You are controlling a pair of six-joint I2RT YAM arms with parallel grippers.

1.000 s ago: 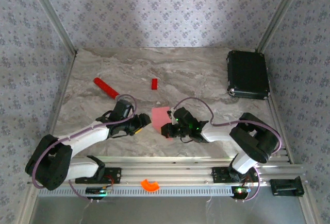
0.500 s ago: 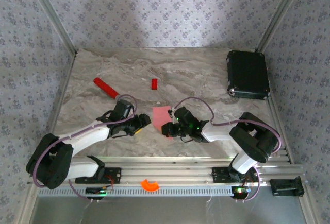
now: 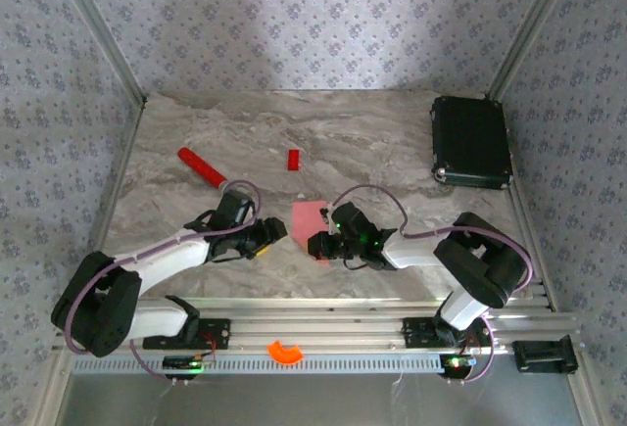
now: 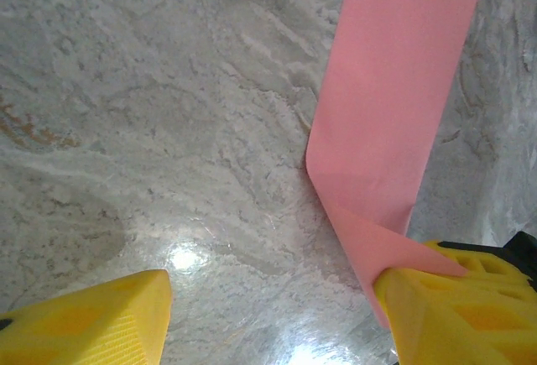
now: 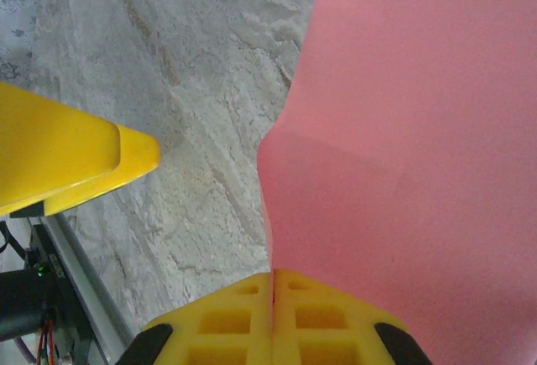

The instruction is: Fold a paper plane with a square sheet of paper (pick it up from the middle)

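The square sheet of paper [image 3: 307, 218] is salmon-pink and folded into a narrower creased shape, standing partly raised off the marble table near the middle front. My right gripper [image 3: 316, 247] is shut on its near edge. In the right wrist view the paper [image 5: 419, 130] rises from the seam of the closed yellow fingers [image 5: 273, 319]. My left gripper [image 3: 275, 234] stands open just left of the sheet. In the left wrist view its right finger [image 4: 457, 310] shows in front of the paper's [image 4: 386, 122] lower folded corner, and its left finger [image 4: 92, 319] is well apart over bare table.
A red stick [image 3: 201, 166] lies at the back left and a small red block [image 3: 293, 159] behind the paper. A black case [image 3: 471, 141] sits at the back right. An orange piece [image 3: 286, 352] rests on the front rail.
The paper and my right gripper have drifted very slightly to the right. My left gripper has kept beside it, still open.
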